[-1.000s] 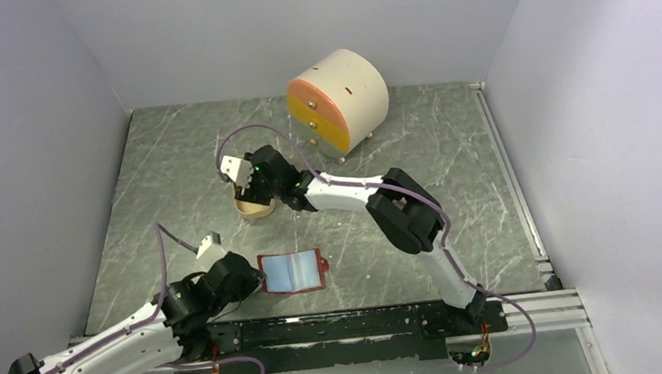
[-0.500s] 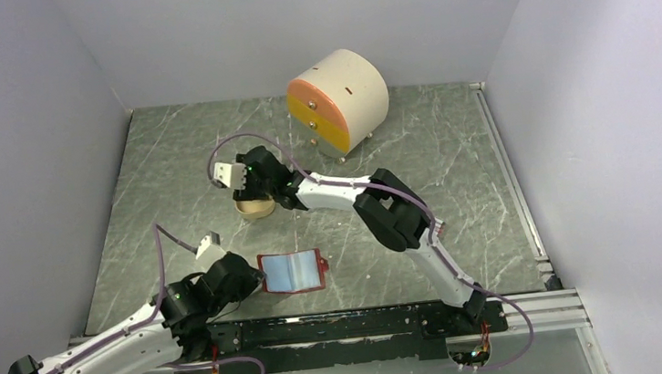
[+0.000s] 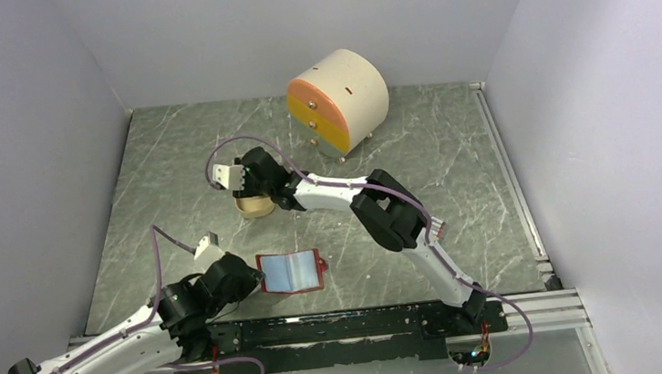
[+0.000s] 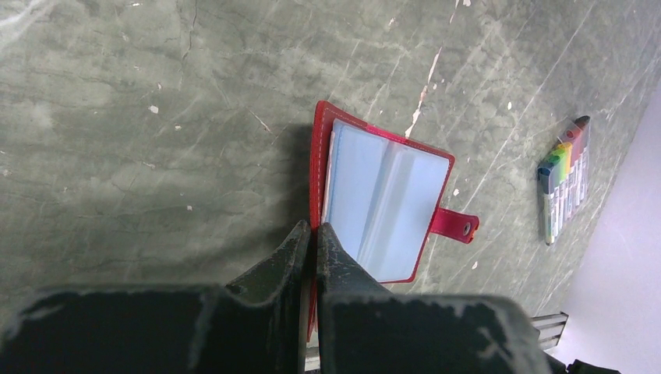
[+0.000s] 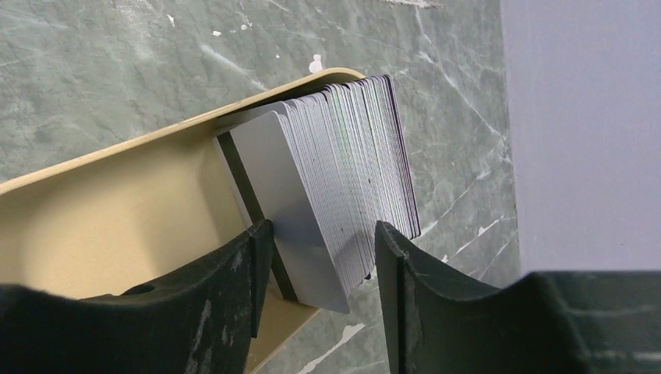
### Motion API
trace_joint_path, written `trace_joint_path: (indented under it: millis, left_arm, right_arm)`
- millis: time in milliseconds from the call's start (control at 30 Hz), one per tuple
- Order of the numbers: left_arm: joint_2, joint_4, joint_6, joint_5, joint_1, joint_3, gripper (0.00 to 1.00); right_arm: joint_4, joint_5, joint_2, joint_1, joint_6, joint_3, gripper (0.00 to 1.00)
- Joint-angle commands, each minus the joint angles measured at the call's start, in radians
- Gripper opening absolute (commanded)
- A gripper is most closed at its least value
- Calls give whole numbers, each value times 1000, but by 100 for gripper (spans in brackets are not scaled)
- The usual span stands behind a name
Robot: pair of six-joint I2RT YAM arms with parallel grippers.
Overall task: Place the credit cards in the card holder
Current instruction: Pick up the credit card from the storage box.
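Note:
The card holder (image 3: pixel 290 272) lies open near the table's front, red outside with pale blue pockets (image 4: pixel 382 199) facing up. My left gripper (image 4: pixel 313 227) is shut on its red left edge (image 4: pixel 318 156). The credit cards (image 5: pixel 335 179) stand as a thick silver-grey stack on edge, leaning at the end of a tan tray (image 5: pixel 117 210). My right gripper (image 5: pixel 323 234) straddles the stack's lower corner. Its jaws are open, with a gap showing beside the right finger (image 5: pixel 394 265). In the top view this gripper (image 3: pixel 250 193) hangs over the tray (image 3: pixel 258 210).
A round beige drawer unit (image 3: pixel 337 99) with orange and yellow fronts stands at the back. A bundle of rainbow-coloured sticks (image 4: pixel 563 175) lies on the table beyond the card holder's snap tab (image 4: pixel 456 224). A metal rail (image 3: pixel 359 324) runs along the near edge.
My right gripper has shifted a little over the tray and its jaws have narrowed around the card stack. The left gripper keeps its grip on the card holder.

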Motion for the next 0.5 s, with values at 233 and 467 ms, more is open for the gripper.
trace_joint_path:
  millis: [233,467]
  left_arm:
    - [20,6,3,-11,-6,10,9]
    - [14,9,3,-10,-6,8,9]
  right_arm:
    - [50,7,-34,-12,1,2,46]
    - [52,-15,-57,-16,12,-10,31]
